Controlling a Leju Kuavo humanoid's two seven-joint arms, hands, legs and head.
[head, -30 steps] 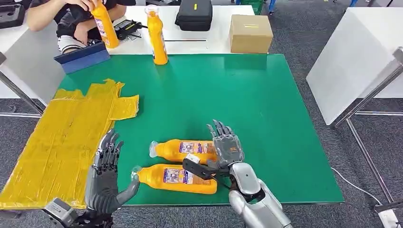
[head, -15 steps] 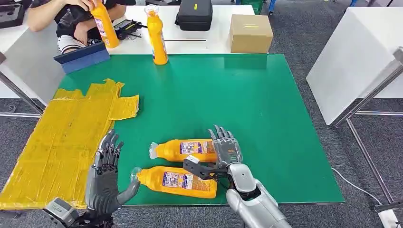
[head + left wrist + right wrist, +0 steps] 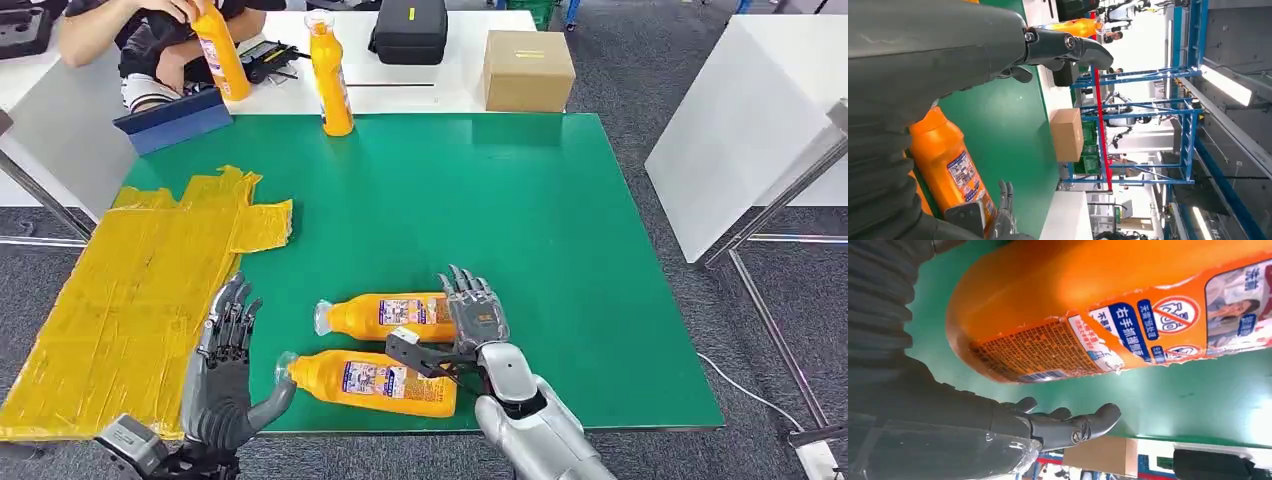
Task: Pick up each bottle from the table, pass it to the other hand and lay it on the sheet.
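Two orange bottles lie side by side near the green table's front edge, the far bottle [image 3: 385,315] and the near bottle [image 3: 365,380]. My right hand [image 3: 478,318] stands at their base ends with fingers spread beside the far bottle and its wrist camera reaching over the near one, gripping nothing. The right wrist view has an orange bottle [image 3: 1108,300] close above the fingers [image 3: 1068,427]. My left hand [image 3: 225,375] is open by the near bottle's cap, its thumb well above it. The near bottle [image 3: 950,167] lies to the right of the left thumb [image 3: 1068,47]. The yellow sheet [image 3: 130,290] covers the table's left side.
A third orange bottle [image 3: 330,70] stands upright at the table's far edge. A person at the back left holds another bottle [image 3: 220,50]. Behind the mat lie a blue squeegee [image 3: 172,120], a black case [image 3: 408,30] and a cardboard box [image 3: 527,70]. A white table [image 3: 750,120] stands at right.
My right hand has lowered a little by the far bottle's base, then held still. The left hand and both lying bottles have barely moved.
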